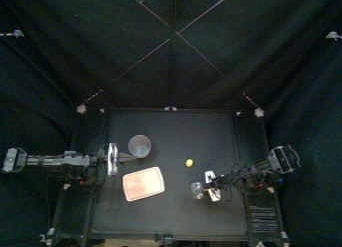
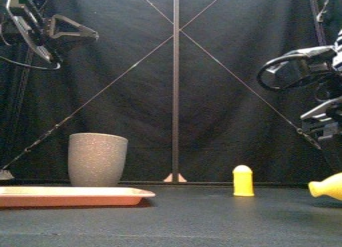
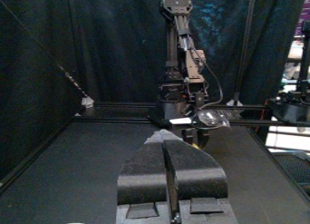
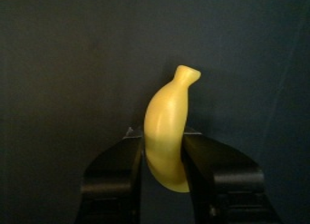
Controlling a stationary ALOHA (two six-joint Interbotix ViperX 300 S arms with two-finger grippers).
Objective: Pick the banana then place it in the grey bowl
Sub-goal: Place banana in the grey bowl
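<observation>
Yellow banana [image 4: 169, 119], smooth and curved, is pinched between the closed jaws of the right gripper [image 4: 166, 144] low over the table's right front. A small rounded yellow toy [image 2: 242, 181] stands between it and the tall grey speckled cup [image 2: 96, 159], apart from both. Flat pink tray [image 2: 74, 196] lies just before the cup, whose mouth shows only grey inside; left gripper [image 3: 169, 141], jaws pressed together, hangs raised at the left.
</observation>
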